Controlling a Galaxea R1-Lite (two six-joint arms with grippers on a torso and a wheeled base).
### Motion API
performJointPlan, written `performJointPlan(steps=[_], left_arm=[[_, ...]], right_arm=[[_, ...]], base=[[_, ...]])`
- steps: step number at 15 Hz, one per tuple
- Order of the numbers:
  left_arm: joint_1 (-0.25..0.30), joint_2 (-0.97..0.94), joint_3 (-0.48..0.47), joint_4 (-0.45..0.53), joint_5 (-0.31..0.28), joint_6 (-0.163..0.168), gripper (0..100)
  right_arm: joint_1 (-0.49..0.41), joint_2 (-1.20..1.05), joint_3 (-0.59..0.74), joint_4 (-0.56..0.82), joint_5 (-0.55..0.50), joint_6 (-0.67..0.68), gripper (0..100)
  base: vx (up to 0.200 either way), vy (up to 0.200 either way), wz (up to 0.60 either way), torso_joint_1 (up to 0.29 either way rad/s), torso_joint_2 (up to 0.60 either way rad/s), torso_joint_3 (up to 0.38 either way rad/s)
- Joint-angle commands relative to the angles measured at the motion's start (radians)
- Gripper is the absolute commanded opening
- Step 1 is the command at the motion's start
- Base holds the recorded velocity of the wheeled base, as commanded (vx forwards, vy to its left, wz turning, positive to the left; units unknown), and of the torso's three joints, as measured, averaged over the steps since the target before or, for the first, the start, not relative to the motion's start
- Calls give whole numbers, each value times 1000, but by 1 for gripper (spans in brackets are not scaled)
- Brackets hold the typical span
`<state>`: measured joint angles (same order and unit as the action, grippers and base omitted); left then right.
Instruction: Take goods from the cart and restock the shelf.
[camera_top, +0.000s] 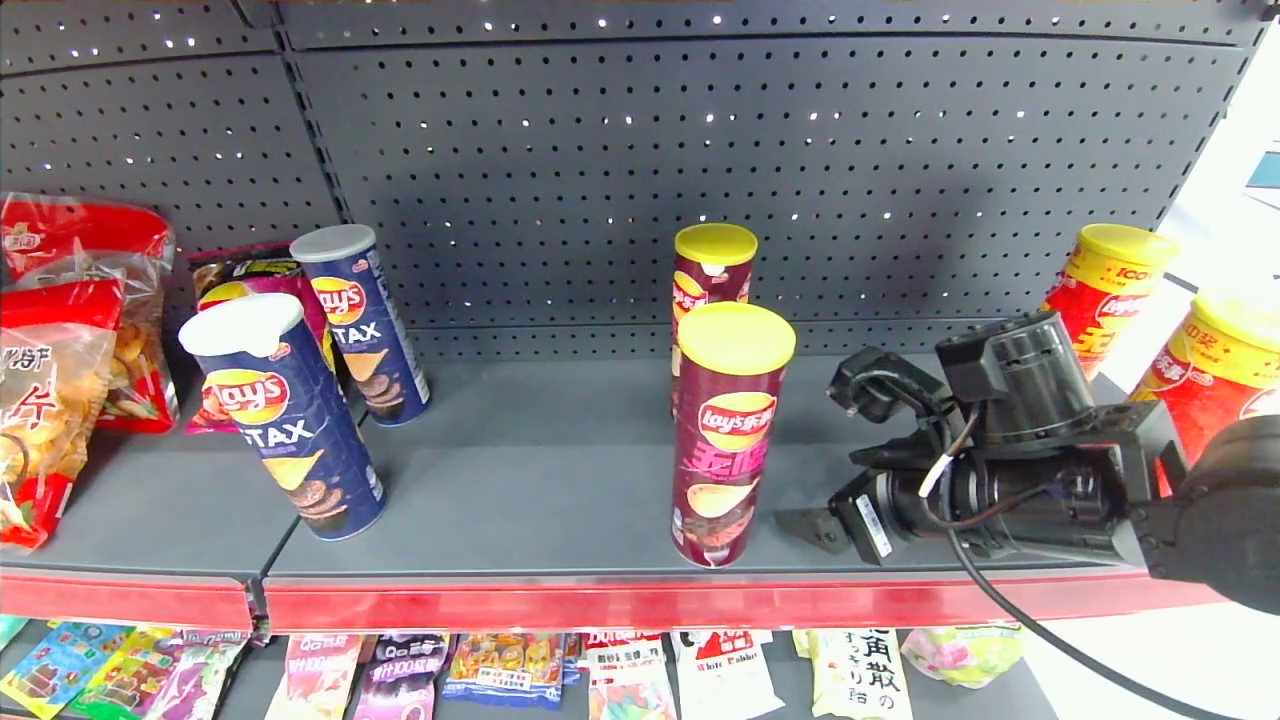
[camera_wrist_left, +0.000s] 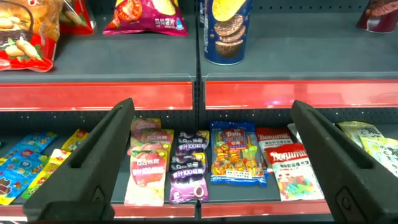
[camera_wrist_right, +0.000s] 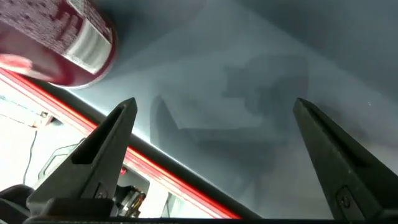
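One maroon can (camera_top: 728, 440) stood at the front edge of the shelf (camera_top: 560, 470); just beside it hung the right gripper (camera_top: 805, 527), fingers apart (the left gripper (camera_wrist_left: 212, 104), lower down, was likewise spread wide).

On your shelf (camera_top: 540, 470), bags (camera_top: 60, 350) lie far left, with the left cans (camera_top: 285, 420) beside them, one behind the other. The middle can (camera_top: 730, 440) stands at the front edge, with the rear can (camera_top: 712, 265) behind it and your right gripper (camera_wrist_right: 214, 106) just to its right. The end cans (camera_top: 1225, 370) stand far right. Packets (camera_top: 620, 670) lie below.
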<state>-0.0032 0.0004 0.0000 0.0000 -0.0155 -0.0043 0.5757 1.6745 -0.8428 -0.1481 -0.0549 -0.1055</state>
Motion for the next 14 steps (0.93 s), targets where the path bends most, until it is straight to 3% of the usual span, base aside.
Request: performJointPlan(steps=[1, 14], left_arm=[[0, 0, 0, 0, 0, 0, 100], [2, 0, 0, 0, 0, 0, 100]], right_arm=[[15, 25, -2, -16, -2, 0, 100], [16, 60, -27, -24, -16, 0, 100]], base=[[0, 0, 0, 0, 0, 0], [0, 0, 0, 0, 0, 0]])
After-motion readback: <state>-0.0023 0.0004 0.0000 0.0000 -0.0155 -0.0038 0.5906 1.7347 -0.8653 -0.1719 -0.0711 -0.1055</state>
